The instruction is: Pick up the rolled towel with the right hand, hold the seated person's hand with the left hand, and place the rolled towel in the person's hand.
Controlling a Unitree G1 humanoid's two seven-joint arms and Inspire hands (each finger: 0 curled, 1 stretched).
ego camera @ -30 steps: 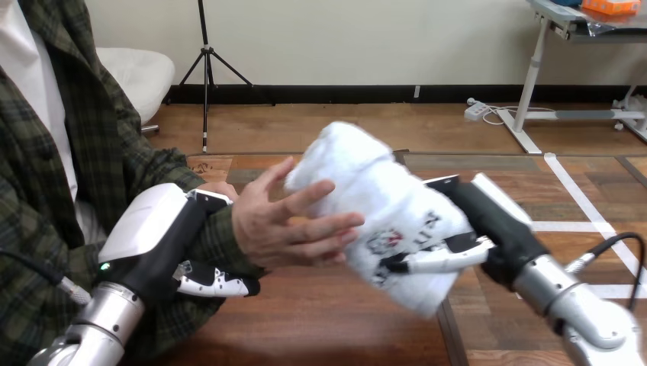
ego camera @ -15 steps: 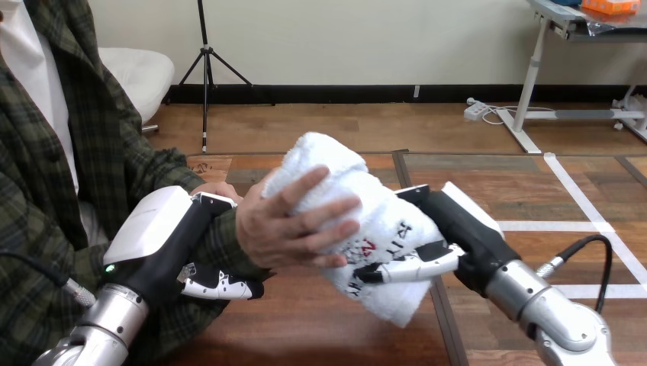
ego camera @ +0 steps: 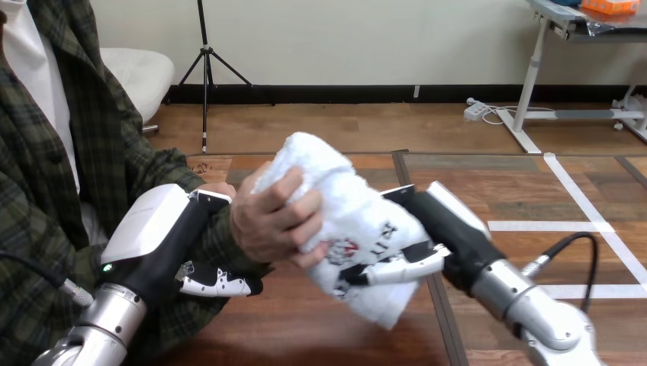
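Curling round the rolled towel (ego camera: 343,217), the fingers (ego camera: 397,268) of the right hand (ego camera: 449,230) are offering it to the person's hand (ego camera: 271,221), which is clasping it just beyond them. The left hand (ego camera: 156,236) is gripping the person's wrist (ego camera: 229,240), likely steadying it.

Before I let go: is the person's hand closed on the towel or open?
Closed: the person's hand has its fingers curled over the towel; the right hand grips it too.
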